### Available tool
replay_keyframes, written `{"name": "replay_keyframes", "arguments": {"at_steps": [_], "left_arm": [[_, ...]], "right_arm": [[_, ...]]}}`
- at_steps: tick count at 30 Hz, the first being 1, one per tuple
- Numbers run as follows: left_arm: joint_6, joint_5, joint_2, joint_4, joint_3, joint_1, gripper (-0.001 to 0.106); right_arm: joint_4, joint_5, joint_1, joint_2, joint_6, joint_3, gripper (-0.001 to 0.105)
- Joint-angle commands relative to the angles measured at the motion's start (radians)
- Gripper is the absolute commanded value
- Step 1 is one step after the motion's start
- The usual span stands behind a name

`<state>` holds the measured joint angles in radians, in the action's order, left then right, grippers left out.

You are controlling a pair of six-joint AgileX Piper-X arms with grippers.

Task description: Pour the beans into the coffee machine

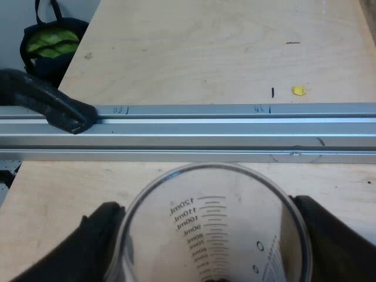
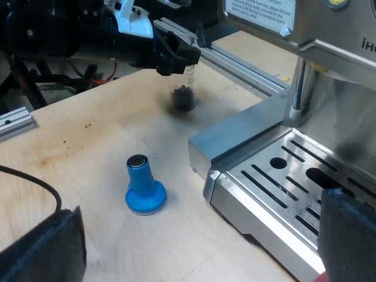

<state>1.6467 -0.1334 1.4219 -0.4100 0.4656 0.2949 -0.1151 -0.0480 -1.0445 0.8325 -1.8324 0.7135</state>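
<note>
Low by the metal rail (image 1: 205,126), left claw (image 1: 204,207) clamps the measuring glass (image 1: 214,232).

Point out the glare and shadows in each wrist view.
Left wrist view: a bright streak of glare runs along the metal rail; even light passes through the measuring glass held in the left gripper, and its scale shows through the wall. Right wrist view: the light is soft, the blue tamper throws only a faint shadow on the table, and the machine's drip tray has a dull sheen.

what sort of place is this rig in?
Probably a lab workbench, not a café: plywood table, aluminium rail across it, plus an espresso machine, tamper and glass.
</note>
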Motion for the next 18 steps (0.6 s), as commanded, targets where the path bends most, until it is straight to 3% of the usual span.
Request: {"name": "replay_keyframes", "arguments": {"at_steps": [1, 5, 11, 13, 18], "left_arm": [[0.001, 0.006, -0.056, 0.006, 0.006, 0.000, 0.007], [0.001, 0.006, -0.139, 0.089, 0.006, 0.000, 0.007], [0.001, 0.002, -0.275, 0.312, 0.009, 0.000, 0.007], [0.001, -0.003, -0.317, 0.431, 0.034, 0.000, 0.007], [0.010, -0.005, -0.385, 0.592, 0.090, 0.000, 0.007]], "right_arm": [[0.007, 0.000, -0.001, -0.001, -0.002, 0.001, 0.081], [0.007, 0.000, -0.001, -0.001, -0.002, 0.001, 0.081], [0.007, 0.000, -0.001, -0.001, -0.002, 0.001, 0.081], [0.007, 0.000, -0.001, -0.001, -0.002, 0.001, 0.081], [0.007, 0.000, -0.001, -0.001, -0.004, 0.001, 0.081]]}}
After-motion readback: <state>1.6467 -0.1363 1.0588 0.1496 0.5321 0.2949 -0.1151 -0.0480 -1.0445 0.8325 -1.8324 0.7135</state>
